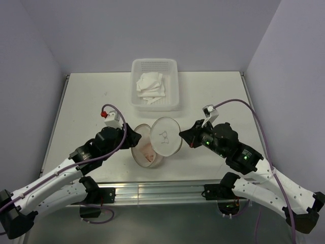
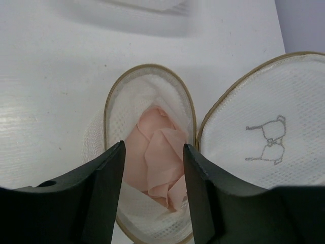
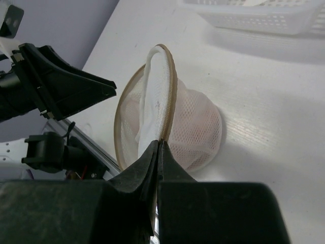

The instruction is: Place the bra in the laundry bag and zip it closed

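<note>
Bag: the round white mesh laundry bag with a tan-piped rim sits low in the centre of the top view on the white table, its mouth unzipped and gaping.
Lid: the circular mesh lid, stitched with a small grey bra outline, stands raised beside the mouth, right of it in the left wrist view.
Bra: the pale pink crumpled bra lies inside the bag.
Left gripper: fingers apart, holding nothing, just before the bag's mouth.
Right gripper: fingers pinched together on the lid's tan edge.
Basket: the white perforated plastic basket stands top centre, holding white folded cloths.
</note>
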`<state>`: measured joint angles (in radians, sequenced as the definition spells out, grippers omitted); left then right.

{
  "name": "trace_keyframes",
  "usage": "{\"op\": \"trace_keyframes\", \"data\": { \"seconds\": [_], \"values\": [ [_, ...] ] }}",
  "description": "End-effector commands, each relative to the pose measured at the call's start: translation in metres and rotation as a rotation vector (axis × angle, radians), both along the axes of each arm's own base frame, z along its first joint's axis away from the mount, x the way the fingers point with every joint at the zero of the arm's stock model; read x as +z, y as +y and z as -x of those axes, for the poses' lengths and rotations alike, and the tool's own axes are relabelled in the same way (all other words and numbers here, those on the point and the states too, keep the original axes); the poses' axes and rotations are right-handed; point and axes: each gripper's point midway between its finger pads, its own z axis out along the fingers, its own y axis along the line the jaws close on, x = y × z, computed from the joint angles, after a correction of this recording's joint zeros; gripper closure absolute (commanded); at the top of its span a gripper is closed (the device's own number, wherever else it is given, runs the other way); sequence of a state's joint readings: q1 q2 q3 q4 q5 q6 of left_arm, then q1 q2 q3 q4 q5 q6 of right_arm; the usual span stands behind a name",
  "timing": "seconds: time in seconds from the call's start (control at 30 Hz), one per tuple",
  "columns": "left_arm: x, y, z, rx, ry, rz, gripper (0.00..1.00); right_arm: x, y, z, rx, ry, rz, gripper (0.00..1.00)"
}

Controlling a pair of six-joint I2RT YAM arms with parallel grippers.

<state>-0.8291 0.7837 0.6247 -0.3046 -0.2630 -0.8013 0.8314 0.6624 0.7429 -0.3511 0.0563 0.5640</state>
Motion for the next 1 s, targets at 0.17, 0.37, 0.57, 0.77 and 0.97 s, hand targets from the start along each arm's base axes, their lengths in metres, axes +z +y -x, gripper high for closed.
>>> {"op": "trace_keyframes", "data": {
  "seconds": [0.17, 0.37, 0.57, 0.77, 0.97],
  "values": [
    [0.022, 0.011, -0.014, 0.067, -0.075, -0.033, 0.49, 0.006, -0.014, -0.015, -0.085, -0.025, -0.086, 1.0],
    [0.044, 0.019, -0.021, 0.117, -0.147, -0.012, 0.49, -0.022, -0.029, -0.02, -0.181, 0.016, -0.067, 0.93],
    [0.106, 0.018, -0.053, 0.194, -0.303, -0.012, 0.48, -0.048, -0.037, -0.022, -0.213, 0.058, 0.008, 0.61],
    [0.117, -0.002, -0.106, 0.207, -0.319, -0.08, 0.49, -0.032, -0.053, -0.026, -0.278, 0.0, 0.016, 0.4],
    [0.134, -0.017, -0.165, 0.17, -0.335, -0.054, 0.49, -0.025, -0.054, -0.027, -0.279, -0.034, 0.01, 0.32]
  ]
}}
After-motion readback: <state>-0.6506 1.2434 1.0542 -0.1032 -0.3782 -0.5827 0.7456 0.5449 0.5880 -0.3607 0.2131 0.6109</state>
